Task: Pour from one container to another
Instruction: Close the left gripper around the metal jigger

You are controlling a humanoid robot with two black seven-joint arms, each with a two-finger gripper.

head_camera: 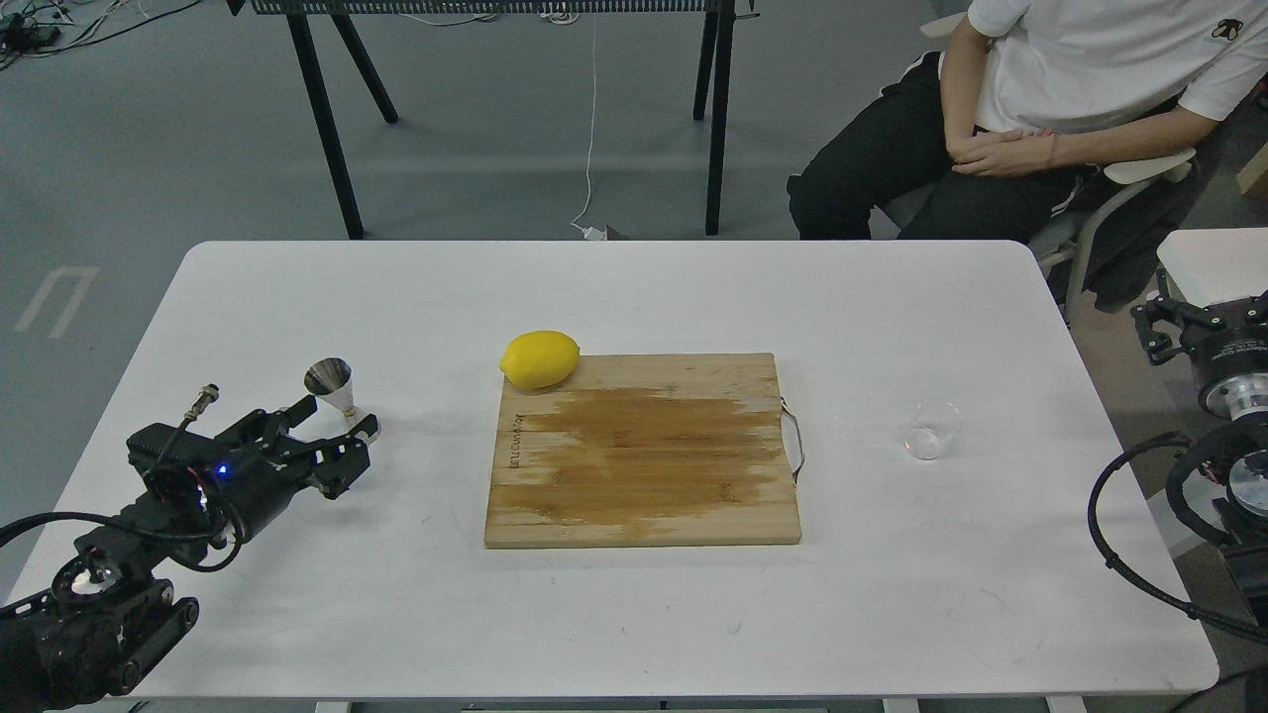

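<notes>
The steel jigger point(335, 384) stands upright on the white table point(634, 297), left of the cutting board. My left gripper point(339, 430) is low over the table right at the jigger's base. It is open, with one finger on each side of the base and part of the base hidden behind them. The clear glass cup point(933, 428) stands alone on the right side of the table. My right gripper point(1147, 328) hangs off the table's right edge, well clear of the cup, with its two dark fingers apart and nothing between them.
A wooden cutting board point(644, 451) with a metal handle lies in the middle of the table. A yellow lemon point(540, 358) rests at its far left corner. A seated person point(1040, 109) is behind the table's far right corner.
</notes>
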